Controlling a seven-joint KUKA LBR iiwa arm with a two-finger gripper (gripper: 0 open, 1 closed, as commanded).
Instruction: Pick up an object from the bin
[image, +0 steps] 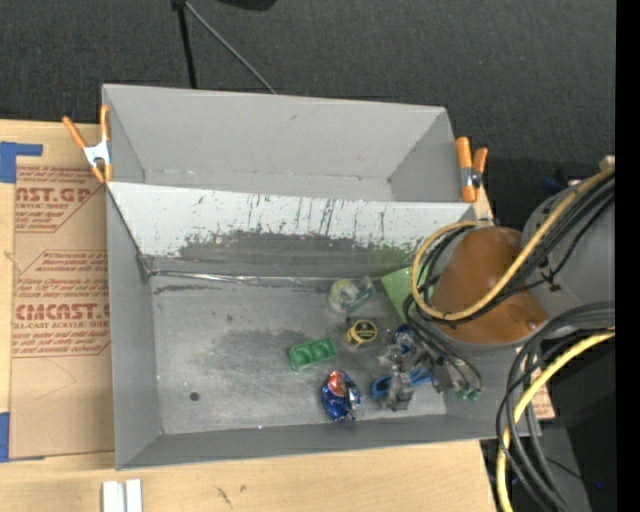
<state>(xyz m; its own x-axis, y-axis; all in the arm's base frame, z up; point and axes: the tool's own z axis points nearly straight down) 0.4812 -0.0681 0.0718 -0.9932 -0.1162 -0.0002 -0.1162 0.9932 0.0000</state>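
Low on the right side of the bin (130, 340), close to its near wall, the gripper (402, 383) is down at the floor, with the arm's orange cover (485, 285) and looped cables (560, 230) above it. Whether its grip is spread or pressed together cannot be told, since that end is lost among dark metal and clutter. A small blue piece (383, 388) lies right at the gripper's end, and I cannot tell whether it is pinched or merely beside it. Just to the left lies a crumpled blue, red and white wrapper (339, 396), apart from the gripper. Farther left a green block (311, 352) sits on bare floor. A little yellow and black ring (362, 332) lies near the gripper towards the far wall, a clear round thing (347, 292) lies beyond that, and a pale green piece (397, 284) is partly hidden under the orange cover
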